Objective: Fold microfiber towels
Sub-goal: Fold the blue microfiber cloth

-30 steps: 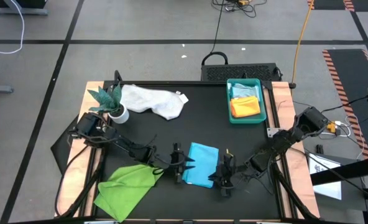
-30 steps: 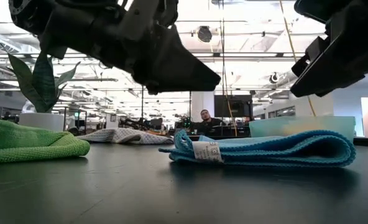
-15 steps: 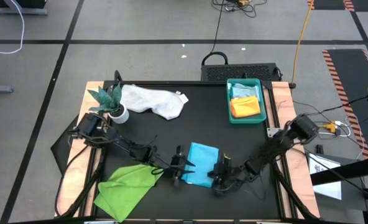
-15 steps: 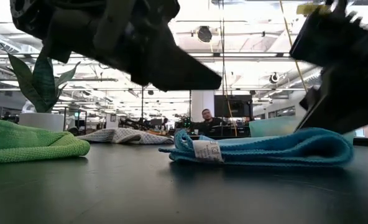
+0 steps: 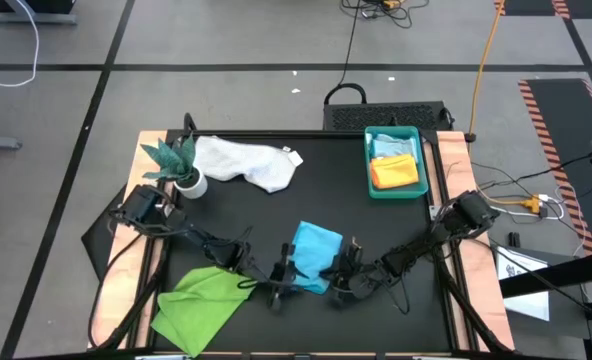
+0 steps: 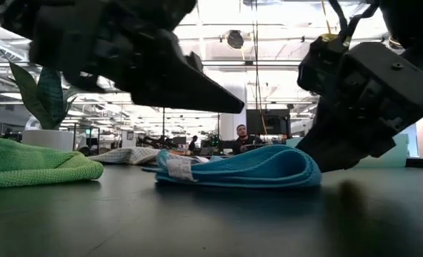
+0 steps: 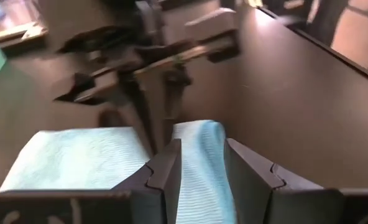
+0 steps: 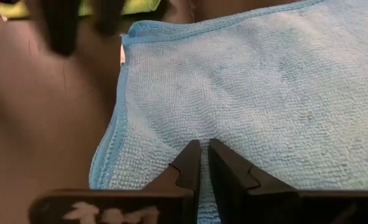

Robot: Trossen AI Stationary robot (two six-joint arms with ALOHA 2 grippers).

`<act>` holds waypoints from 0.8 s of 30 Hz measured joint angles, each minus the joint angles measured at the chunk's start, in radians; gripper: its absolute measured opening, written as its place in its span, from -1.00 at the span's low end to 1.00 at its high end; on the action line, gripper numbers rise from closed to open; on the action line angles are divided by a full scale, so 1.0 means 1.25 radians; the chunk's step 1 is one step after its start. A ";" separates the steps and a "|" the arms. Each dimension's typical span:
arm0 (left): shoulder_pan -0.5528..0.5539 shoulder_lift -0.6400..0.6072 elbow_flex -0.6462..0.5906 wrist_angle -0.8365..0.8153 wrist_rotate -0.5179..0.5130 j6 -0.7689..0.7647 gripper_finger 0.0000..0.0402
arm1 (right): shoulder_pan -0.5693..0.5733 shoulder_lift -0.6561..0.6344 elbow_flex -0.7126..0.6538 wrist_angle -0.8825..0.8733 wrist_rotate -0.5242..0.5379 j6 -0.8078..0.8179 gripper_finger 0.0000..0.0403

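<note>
The folded turquoise-blue microfiber towel (image 5: 314, 257) lies front-centre, the crumpled lime green towel (image 5: 204, 300) front-left, the white-grey towel (image 5: 246, 162) rumpled at the back.

Turquoise towel (image 8: 246, 93): looped, nubby microfiber cloth. Worktop (image 5: 276, 220): matt black, smooth. Tray (image 5: 368, 160) at 2 o'clock: glossy teal plastic.

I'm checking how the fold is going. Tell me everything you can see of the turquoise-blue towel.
The turquoise-blue towel is a soft, looped microfiber cloth with a stitched hem and a small white tag at one edge. It lies folded in layers, flat on the black table, near its front middle. The left gripper has its fingers astride one edge; the right gripper presses nearly shut fingers onto its surface. The lime green towel lies apart from it.
</note>
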 joint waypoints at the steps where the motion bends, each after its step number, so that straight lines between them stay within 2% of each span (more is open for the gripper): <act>1: -0.010 0.000 0.000 -0.003 -0.006 0.012 -0.39 | -0.001 0.005 0.000 0.000 -0.001 0.006 -0.87; 10: -0.090 -0.079 0.000 -0.125 -0.195 0.058 -0.39 | -0.008 0.008 -0.002 0.057 -0.008 -0.061 -0.87; 14: -0.105 -0.123 0.000 -0.125 -0.196 0.040 -0.39 | 0.000 -0.049 -0.006 0.012 -0.015 -0.088 -0.87; 19: -0.118 -0.129 0.000 -0.119 -0.148 0.049 -0.39 | 0.022 -0.171 -0.004 -0.117 -0.010 -0.056 -0.93; 24: -0.109 -0.117 0.000 -0.120 -0.134 0.025 -0.39 | 0.057 -0.245 -0.003 -0.244 0.060 -0.018 -0.99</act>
